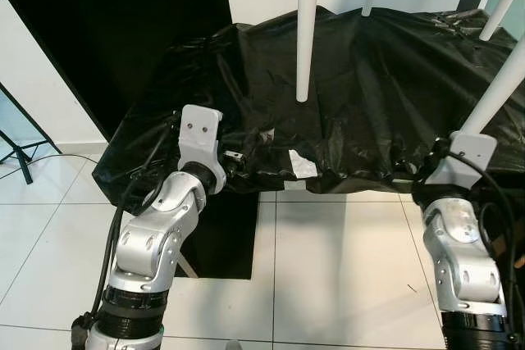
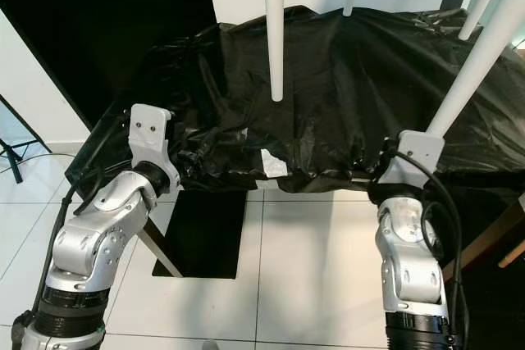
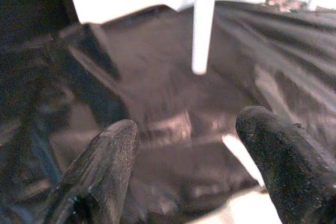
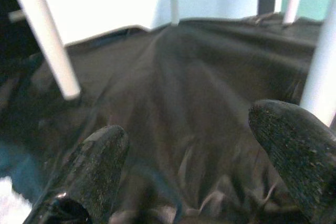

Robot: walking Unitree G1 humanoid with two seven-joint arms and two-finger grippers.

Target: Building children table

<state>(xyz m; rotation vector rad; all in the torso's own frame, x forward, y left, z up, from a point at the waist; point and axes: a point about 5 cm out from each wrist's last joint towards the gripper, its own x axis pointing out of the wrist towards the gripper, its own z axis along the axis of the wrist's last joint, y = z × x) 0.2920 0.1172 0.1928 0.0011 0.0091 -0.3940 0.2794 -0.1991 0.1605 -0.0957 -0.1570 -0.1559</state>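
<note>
Left gripper: fingers spread wide with nothing between them, hovering at the near left edge of the black plastic sheet.
Table: upright kids' table on top of that sheet, straight ahead of the robot, legs pointing down.
Middle leg: white, round, tapered; long axis about vertical, with its rounded tip down on the sheet's far-middle part and the top out of frame. Whether it's screwed in can't be told.
Right leg: same kind, leaning up and to the right, base just beyond the right gripper.
Right gripper: also wide open, holding nothing.
Handling guess: legs look light and stiff but smooth, so probably slippery. Best grabbed low on the shaft near the base.
Sheet: thin, crinkly, and likely to slide or bunch under the fingers.
</note>
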